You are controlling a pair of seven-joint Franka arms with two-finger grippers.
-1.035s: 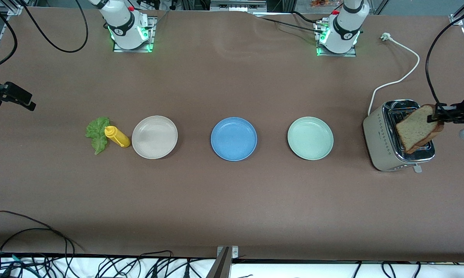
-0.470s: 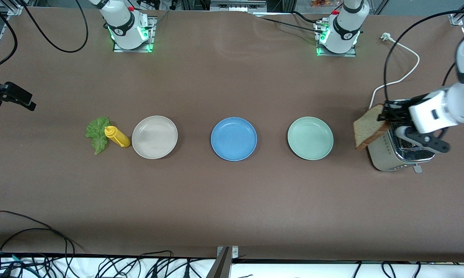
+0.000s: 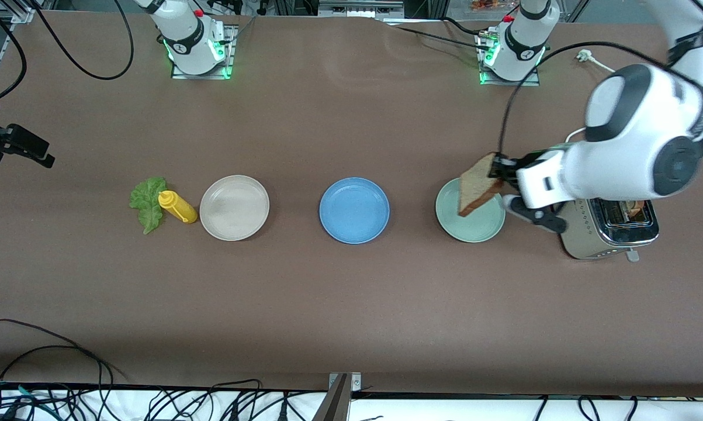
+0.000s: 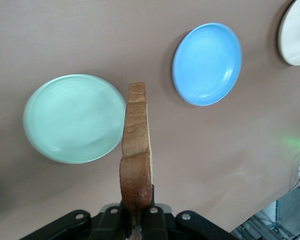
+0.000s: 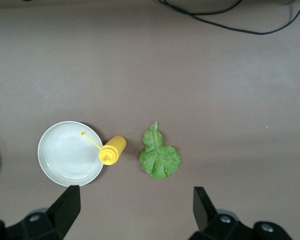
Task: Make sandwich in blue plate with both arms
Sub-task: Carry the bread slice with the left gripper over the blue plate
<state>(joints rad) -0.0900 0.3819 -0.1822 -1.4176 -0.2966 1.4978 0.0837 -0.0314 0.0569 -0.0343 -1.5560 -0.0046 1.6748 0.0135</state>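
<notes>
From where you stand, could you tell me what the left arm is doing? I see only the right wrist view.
Observer: The left gripper has its jaws shut on a bread slice, over the pale green plate.
Operator: Thank you. Is anything on the blue plate?
Observer: No, the blue plate is bare.
Operator: Is there more bread?
Observer: Something brown, probably a second slice, shows in the toaster at the left arm's end of the table.

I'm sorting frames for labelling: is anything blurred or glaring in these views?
Left wrist view: the pale green plate is smeared, the bread slice sharper. Front view: green glow at both arm bases, toaster chrome shines. Right wrist view: crisp, even light on the lettuce.
</notes>
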